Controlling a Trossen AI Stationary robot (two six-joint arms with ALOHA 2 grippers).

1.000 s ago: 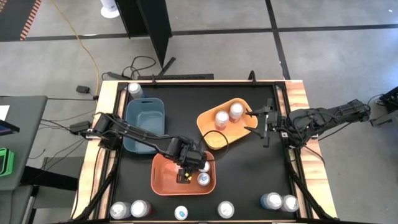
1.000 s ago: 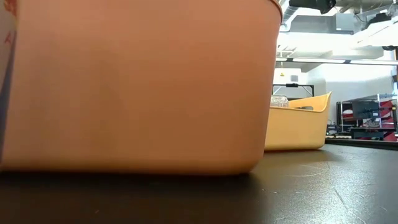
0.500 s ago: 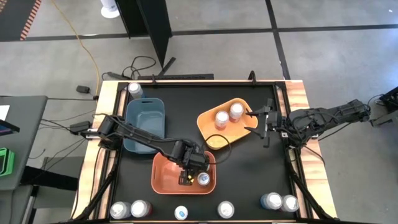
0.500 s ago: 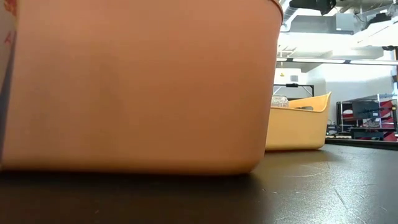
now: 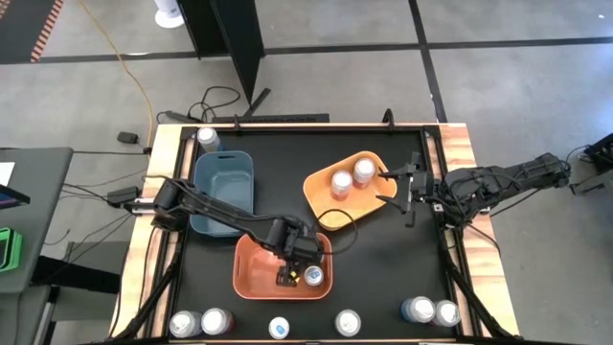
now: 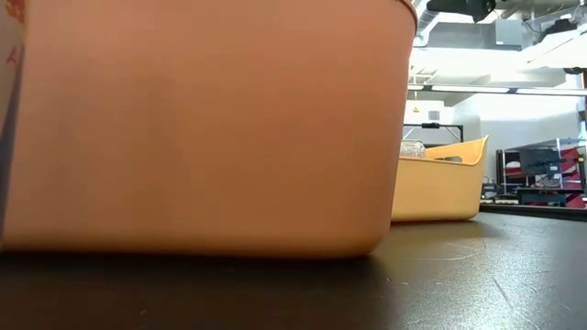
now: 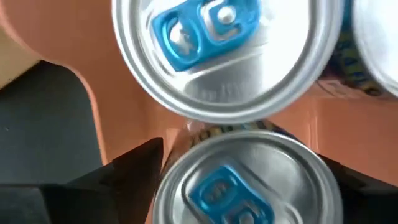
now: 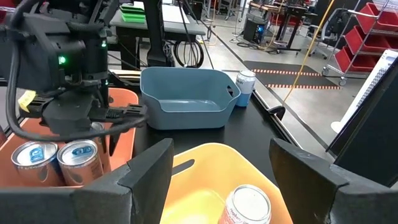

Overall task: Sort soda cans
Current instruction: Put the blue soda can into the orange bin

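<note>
Left gripper (image 5: 288, 275) down inside the orange bin (image 5: 251, 278), straddling a blue-tabbed can (image 7: 245, 183).

In the left wrist view its dark fingers (image 7: 134, 168) flank that can on both sides — whether they press it or stand just clear I cannot tell. A second blue-tabbed can (image 7: 227, 53) stands touching it, and the edge of a third shows beside them. The right gripper (image 5: 407, 195) waits at the table's right edge, jaws spread and holding nothing, just beside the yellow bin (image 5: 321, 187), which holds two cans (image 5: 351, 176). The blue bin (image 5: 222, 182) sits far-left with one can (image 5: 206, 138) at its far corner. Six more cans (image 5: 316, 321) stand in a row along the near edge — two left, two middle, two right.
</note>
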